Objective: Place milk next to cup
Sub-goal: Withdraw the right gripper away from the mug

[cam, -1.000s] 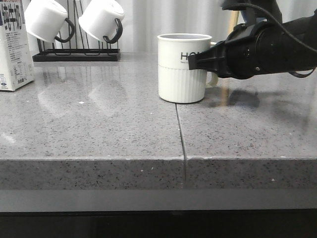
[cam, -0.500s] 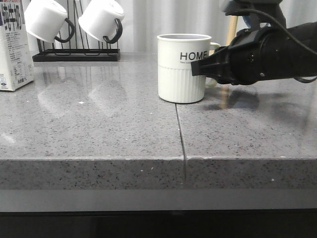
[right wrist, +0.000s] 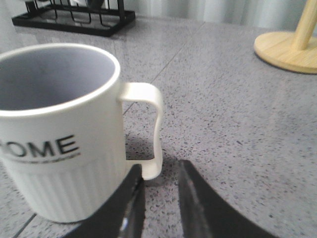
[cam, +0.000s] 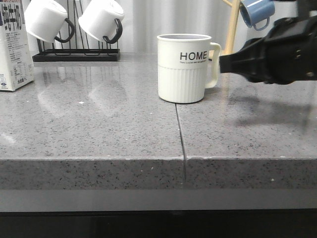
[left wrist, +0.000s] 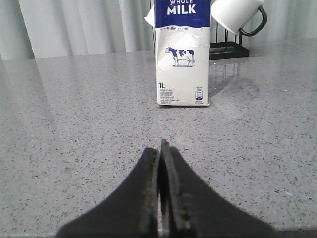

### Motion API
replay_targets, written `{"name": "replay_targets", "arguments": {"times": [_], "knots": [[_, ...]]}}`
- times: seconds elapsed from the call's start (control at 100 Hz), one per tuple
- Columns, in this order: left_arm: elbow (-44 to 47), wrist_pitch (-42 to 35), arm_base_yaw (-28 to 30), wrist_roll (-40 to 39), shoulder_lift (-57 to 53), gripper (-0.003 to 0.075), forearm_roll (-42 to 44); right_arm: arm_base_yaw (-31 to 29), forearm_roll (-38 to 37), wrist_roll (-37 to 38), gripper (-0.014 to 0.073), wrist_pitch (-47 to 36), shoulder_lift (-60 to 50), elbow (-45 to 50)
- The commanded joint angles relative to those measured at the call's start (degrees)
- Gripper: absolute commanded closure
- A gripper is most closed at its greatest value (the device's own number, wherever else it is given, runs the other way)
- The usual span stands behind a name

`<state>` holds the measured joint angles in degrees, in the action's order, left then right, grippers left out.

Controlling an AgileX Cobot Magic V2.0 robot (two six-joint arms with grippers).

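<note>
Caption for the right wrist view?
Right pincer, slightly open, just to the right of the HOME cup handle on grey countertop.

Bright, even indoor light. The glossy grey countertop (cam: 99, 124) mirrors the hanging white mugs (cam: 47, 20) as pale glare. Soft shadows fall under the cup (right wrist: 59, 129) and the right arm. The close wrist-view fingers look dark and blurred.

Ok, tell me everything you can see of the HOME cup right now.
The cup is a large cream-white mug, glossy like ceramic, "HOME" in black above a ribbed lower half, its cream handle toward the robot's right. It stands upright and empty on the grey speckled counter. The right gripper sits slightly parted just short of the handle; contact is unclear.
</note>
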<state>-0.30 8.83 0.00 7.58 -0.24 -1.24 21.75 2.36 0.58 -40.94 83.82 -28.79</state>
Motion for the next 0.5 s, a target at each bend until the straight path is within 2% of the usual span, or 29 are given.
{"name": "replay_targets", "arguments": {"times": [0.0,0.11,0.19,0.36,0.49], "knots": [[2.57,-4.19,0.04,-0.63,-1.72,0.0741,-0.19,0.11,-0.31,-0.58,0.0490,-4.55,-5.80,1.36],[2.57,-4.19,0.00,-0.63,-1.72,0.0741,-0.19,0.11,-0.31,-0.58,0.0608,-2.96,-12.03,4.66],[2.57,-4.19,0.04,-0.63,-1.72,0.0741,-0.19,0.11,-0.31,-0.26,0.0662,-0.52,-17.00,6.49],[2.57,-4.19,0.04,-0.63,-1.72,0.0741,-0.19,0.11,-0.31,-0.26,0.0659,9.52,-27.45,8.78],[2.57,-4.19,0.04,-0.63,-1.72,0.0741,-0.19,0.11,-0.31,-0.26,0.0659,20.48,-35.47,8.85]]}}
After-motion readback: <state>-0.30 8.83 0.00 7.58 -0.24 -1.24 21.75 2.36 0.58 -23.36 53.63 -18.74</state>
